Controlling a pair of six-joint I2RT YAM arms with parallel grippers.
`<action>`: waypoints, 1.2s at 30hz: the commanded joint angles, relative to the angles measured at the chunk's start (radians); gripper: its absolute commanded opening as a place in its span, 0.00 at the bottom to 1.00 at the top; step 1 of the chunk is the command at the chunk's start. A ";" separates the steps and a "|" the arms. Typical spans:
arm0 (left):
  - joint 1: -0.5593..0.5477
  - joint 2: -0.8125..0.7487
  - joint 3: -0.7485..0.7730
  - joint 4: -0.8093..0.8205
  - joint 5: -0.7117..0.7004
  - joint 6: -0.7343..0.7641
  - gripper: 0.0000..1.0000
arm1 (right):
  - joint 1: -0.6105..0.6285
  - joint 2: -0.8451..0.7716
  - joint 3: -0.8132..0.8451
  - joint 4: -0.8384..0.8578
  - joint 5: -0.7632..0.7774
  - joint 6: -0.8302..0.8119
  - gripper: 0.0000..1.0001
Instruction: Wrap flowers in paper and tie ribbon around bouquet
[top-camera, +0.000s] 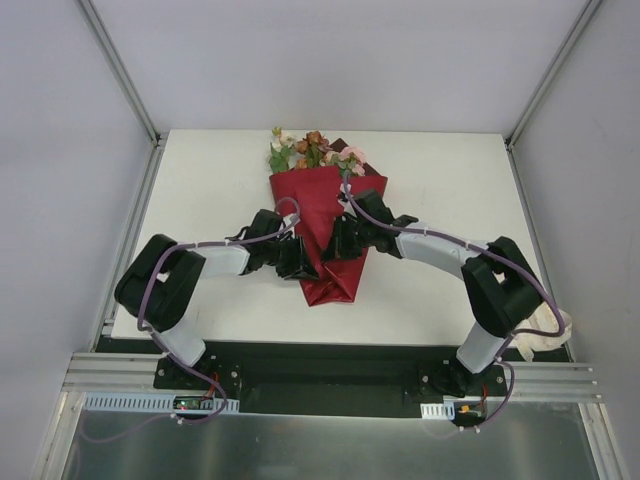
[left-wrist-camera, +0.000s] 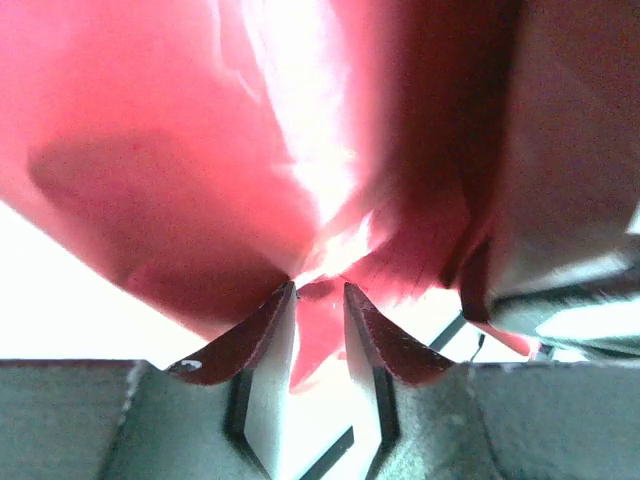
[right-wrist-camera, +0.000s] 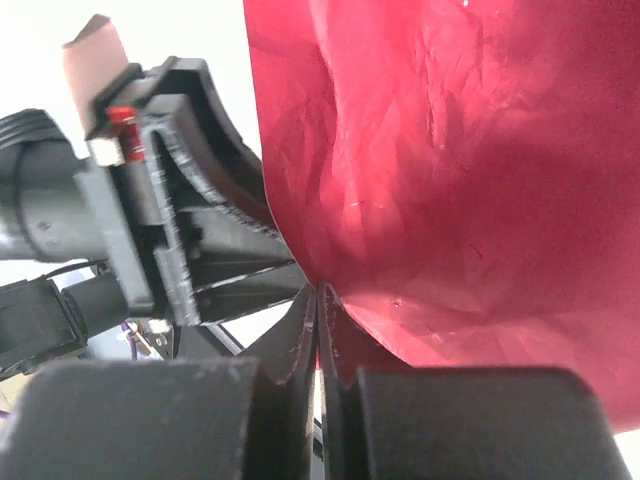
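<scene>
The bouquet lies in the middle of the table. Its flowers (top-camera: 313, 150) point to the far side and stick out of a cone of dark red paper (top-camera: 312, 205). My left gripper (top-camera: 302, 262) is at the cone's left side. Its jaws (left-wrist-camera: 318, 288) stand a little apart, with a fold of the paper (left-wrist-camera: 200, 150) hanging loosely in the gap. My right gripper (top-camera: 336, 243) is at the cone's right side. It (right-wrist-camera: 318, 290) is shut on an edge of the paper (right-wrist-camera: 450, 200). The ribbon (top-camera: 545, 328) lies bunched at the table's near right edge, beside the right arm.
In the right wrist view the left gripper's black body (right-wrist-camera: 170, 200) sits close on the left, almost touching the paper. White table (top-camera: 450, 190) spreads on both sides of the bouquet. Grey walls and metal posts (top-camera: 120, 70) enclose it.
</scene>
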 joint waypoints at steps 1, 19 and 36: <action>0.007 -0.122 -0.067 0.015 -0.148 -0.017 0.27 | 0.014 0.040 0.064 0.051 -0.033 0.026 0.01; -0.027 -0.138 -0.315 0.325 -0.208 -0.221 0.15 | 0.045 0.168 0.121 0.141 -0.034 0.250 0.01; -0.030 -0.239 -0.321 0.279 -0.170 -0.201 0.24 | 0.054 0.249 0.107 0.192 0.098 0.270 0.01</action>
